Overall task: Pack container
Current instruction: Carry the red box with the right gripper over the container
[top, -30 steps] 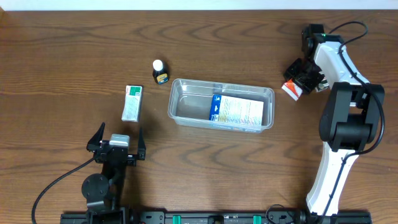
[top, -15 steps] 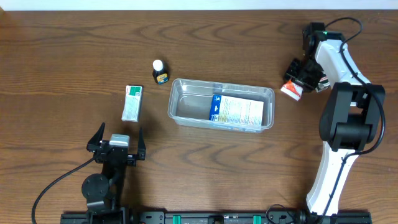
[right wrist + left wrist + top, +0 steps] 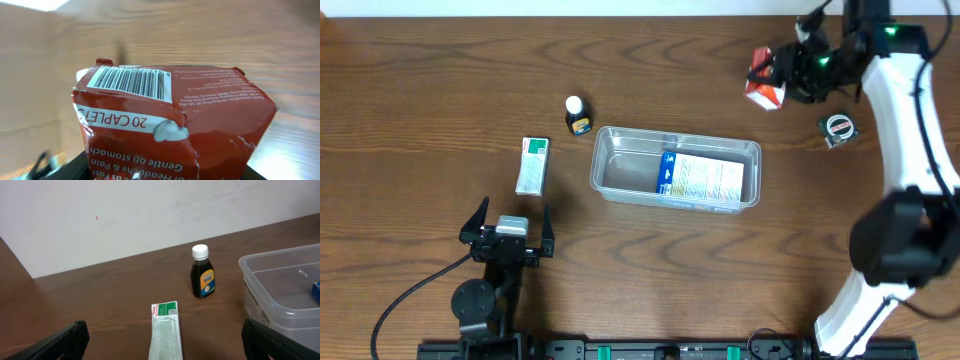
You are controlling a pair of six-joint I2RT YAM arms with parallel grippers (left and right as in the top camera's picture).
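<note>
At the far right, the right gripper (image 3: 782,76) clamps a crumpled red carton (image 3: 764,84); near left, the left gripper (image 3: 512,218) gapes wide, empty; the clear container (image 3: 620,140) sits mid-table between them, a blue-and-white box (image 3: 700,178) inside

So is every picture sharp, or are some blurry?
Right wrist view: the wood behind the red box is smeared, but the box's print is readable. Overhead view: sharp except for the blurred right arm, evenly lit. Left wrist view: crisp, soft shadows.

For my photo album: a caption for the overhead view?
Right end effector holds a red box beyond the container, which holds a blue-and-white box.
</note>
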